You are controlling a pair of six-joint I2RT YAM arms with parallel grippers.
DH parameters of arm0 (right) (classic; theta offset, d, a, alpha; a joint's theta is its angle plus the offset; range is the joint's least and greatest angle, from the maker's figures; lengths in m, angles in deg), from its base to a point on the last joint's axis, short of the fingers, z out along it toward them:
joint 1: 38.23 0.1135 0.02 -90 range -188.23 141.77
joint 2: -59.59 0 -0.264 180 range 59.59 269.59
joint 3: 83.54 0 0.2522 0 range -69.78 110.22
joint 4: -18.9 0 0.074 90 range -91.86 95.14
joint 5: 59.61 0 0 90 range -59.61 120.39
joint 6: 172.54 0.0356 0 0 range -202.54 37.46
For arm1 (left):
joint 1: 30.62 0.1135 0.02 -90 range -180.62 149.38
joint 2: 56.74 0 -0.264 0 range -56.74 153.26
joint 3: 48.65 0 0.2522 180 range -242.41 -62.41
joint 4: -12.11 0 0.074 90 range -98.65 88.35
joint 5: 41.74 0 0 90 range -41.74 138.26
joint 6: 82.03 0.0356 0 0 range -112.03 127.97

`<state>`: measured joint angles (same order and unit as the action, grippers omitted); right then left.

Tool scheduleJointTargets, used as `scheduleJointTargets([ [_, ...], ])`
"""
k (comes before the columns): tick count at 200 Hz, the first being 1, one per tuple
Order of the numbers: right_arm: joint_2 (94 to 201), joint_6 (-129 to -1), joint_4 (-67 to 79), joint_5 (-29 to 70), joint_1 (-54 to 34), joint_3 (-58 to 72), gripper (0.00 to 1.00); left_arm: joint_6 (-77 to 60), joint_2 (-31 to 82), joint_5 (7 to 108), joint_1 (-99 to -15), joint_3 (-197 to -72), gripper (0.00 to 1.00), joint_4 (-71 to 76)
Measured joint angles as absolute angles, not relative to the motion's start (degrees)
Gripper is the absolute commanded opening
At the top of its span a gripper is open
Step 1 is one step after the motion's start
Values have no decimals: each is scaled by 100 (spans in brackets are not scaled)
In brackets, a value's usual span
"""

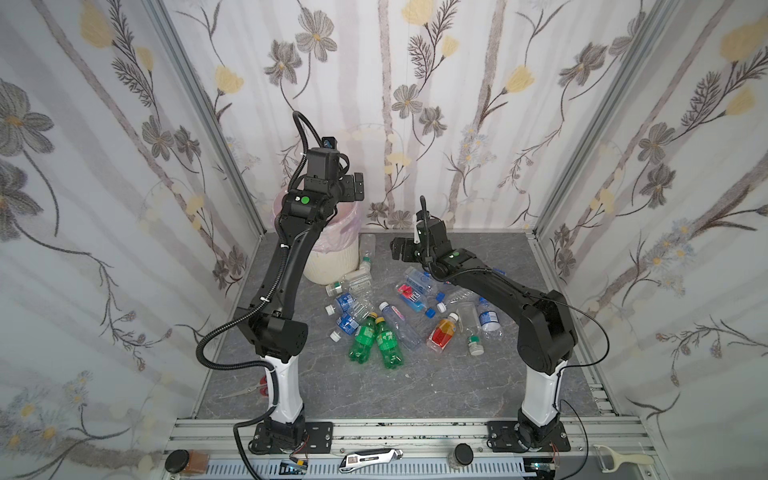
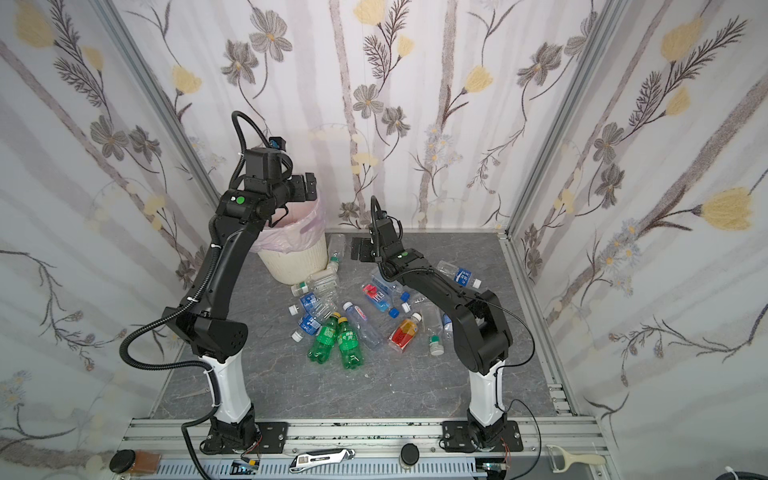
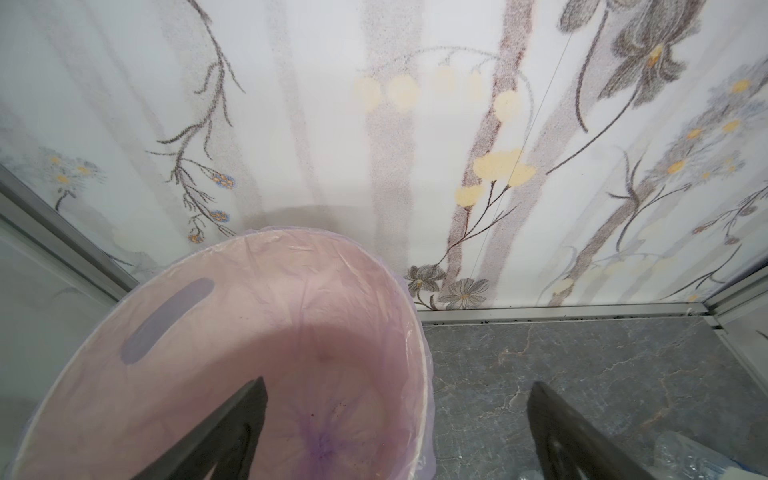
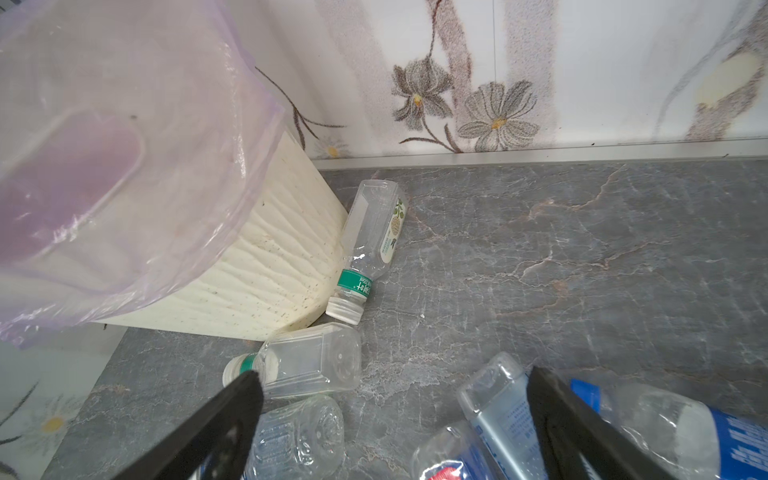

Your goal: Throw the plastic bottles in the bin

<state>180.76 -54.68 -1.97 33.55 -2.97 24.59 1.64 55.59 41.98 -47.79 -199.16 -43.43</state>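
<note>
The bin (image 1: 332,266) (image 2: 295,266) is cream-white and ribbed, with a pink bag liner, and stands at the back left. My left gripper (image 1: 353,187) (image 2: 305,189) (image 3: 399,384) hangs open and empty above its rim; the liner (image 3: 249,316) shows no bottle inside. The plastic bottles (image 1: 395,316) (image 2: 353,320) lie scattered on the grey floor: two green ones (image 1: 376,340), an orange-red one (image 1: 444,332) and a blue-liquid one (image 1: 415,297). My right gripper (image 1: 401,249) (image 2: 359,249) (image 4: 395,378) is open above clear bottles (image 4: 307,365) next to the bin (image 4: 257,266).
Scissors (image 1: 249,388) lie at the front left of the floor. A utility knife (image 1: 370,457), two dark-lidded jars (image 1: 187,461) (image 1: 461,455) and a peeler (image 1: 619,457) rest on the front rail. Floral curtain walls close in three sides.
</note>
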Motion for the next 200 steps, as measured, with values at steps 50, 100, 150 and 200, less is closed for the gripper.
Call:
scheduleJointTargets([
  [50, 18970, -5057, -62, 2925, -255, 3084, 100, -686, 4960, 4786, -4720, -18941, 100, -4321],
  [100, 19713, -4664, 85, 2518, -222, 3532, 100, -1027, 3450, 4912, -4722, -16757, 100, -3329],
  [150, 20347, -4338, 168, 2269, -172, 4037, 96, -1576, 2257, 5100, -4702, -14685, 100, -2183],
  [200, 20957, -3934, 354, 2022, -157, 4489, 93, -2249, 1282, 5481, -4707, -12924, 100, -1169],
])
